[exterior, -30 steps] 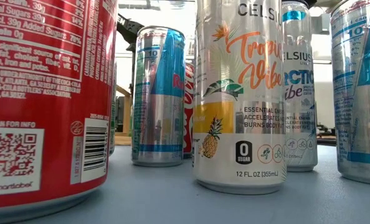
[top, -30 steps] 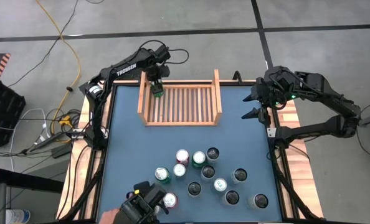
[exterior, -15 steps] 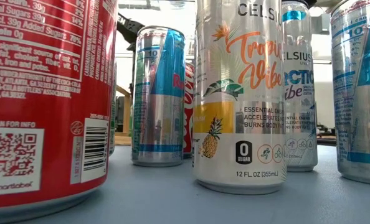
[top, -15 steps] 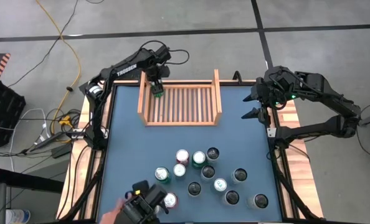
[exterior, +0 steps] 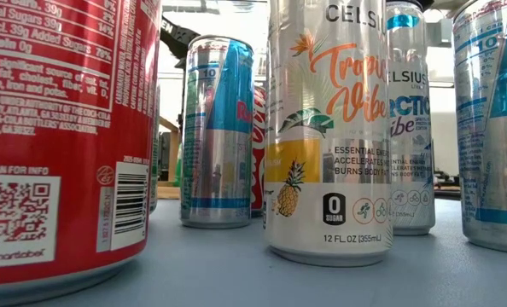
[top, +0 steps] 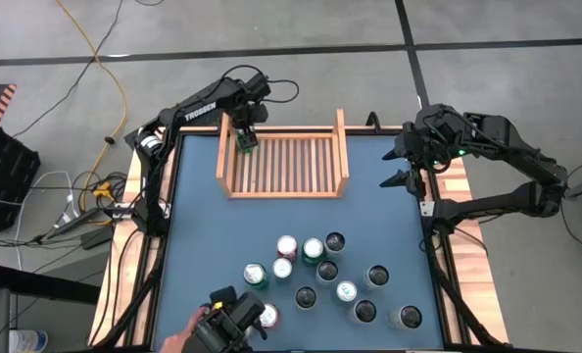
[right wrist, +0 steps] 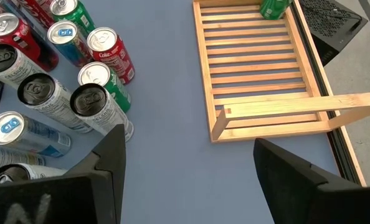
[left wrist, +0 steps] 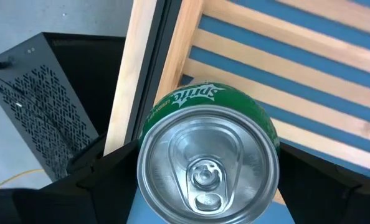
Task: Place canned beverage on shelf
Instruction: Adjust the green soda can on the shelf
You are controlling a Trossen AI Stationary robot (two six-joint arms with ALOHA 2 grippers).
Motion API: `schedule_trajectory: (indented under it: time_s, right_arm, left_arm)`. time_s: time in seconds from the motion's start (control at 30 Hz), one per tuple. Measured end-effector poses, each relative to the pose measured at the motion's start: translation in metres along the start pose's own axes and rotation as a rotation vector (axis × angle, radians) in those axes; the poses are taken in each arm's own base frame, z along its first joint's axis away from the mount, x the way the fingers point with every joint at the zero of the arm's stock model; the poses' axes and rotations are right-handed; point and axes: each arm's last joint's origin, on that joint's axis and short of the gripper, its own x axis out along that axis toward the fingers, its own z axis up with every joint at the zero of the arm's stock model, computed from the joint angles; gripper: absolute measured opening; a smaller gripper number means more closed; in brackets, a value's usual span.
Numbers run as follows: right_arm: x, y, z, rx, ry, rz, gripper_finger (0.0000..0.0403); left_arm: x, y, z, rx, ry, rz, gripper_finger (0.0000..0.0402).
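Observation:
A green Sprite can (left wrist: 208, 155) stands in the far-left corner of the light-wood slatted shelf (top: 286, 193), and my left gripper (top: 247, 139) is shut on it from above. The same can (right wrist: 273, 7) shows at the corner of the shelf (right wrist: 260, 118) in the right wrist view. My right gripper (top: 397, 167) waits open over the table's right edge, nothing between its fingers. Several other cans (top: 320, 279) stand upright in a cluster on the blue table top near the front. My left gripper pinches the Sprite can between its two fingers, one on each side of the can's wall just under the top rim (left wrist: 141, 155). The fingers (left wrist: 104, 180) come steeply from above. The can stands about upright over the slats; whether its base rests on them I cannot tell.
The low view is filled by the cluster: a red cola can (exterior: 57, 136), a white Celsius can (exterior: 330, 128) and slim blue-silver cans (exterior: 218, 128). At the table's near edge a person's hand (top: 178, 338) holds a dark device (top: 227, 319). Bare blue table lies between shelf and cluster.

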Motion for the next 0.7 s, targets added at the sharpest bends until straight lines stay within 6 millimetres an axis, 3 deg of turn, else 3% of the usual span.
schedule_trajectory:
  time_s: [0.7]
  right_arm:
    - [0.000, 0.000, 0.000, 0.001, 0.000, 0.000, 0.0261]
  left_arm:
    - [-0.002, -0.013, 0.005, 0.068, -0.056, -0.126, 0.0316]
